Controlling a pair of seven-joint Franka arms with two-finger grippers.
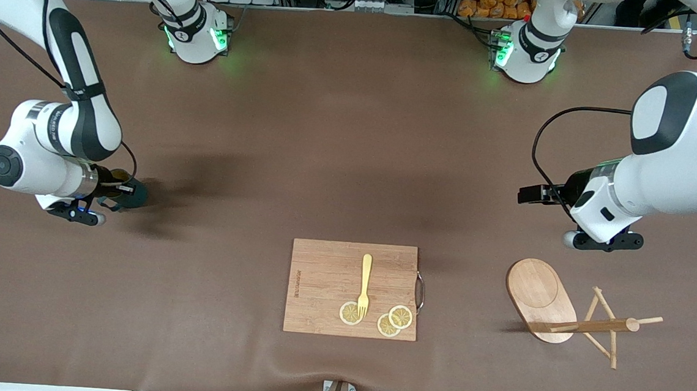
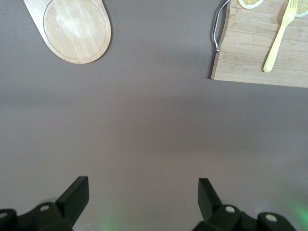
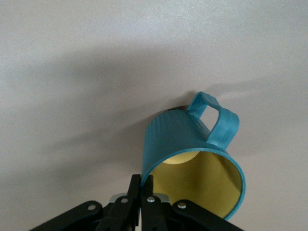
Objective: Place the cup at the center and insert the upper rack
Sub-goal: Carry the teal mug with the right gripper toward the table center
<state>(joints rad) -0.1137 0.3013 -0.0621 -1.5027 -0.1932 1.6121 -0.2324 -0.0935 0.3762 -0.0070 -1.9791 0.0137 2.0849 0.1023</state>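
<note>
Two things matter here: the cup [image 3: 192, 159], at the left of the front view, is pinched by its rim in the right gripper [image 3: 140, 185], whose fingers are closed on the thin wall. It is judged rigid, light, smooth and easily swung in that hold. The upper rack [image 1: 567, 312] stands at the lower right, upright on its base. It is judged stiff and light, its thin pegs fragile; the post is the better hold. The left gripper [image 2: 144, 195] hangs open above bare table near the rack's base.
</note>
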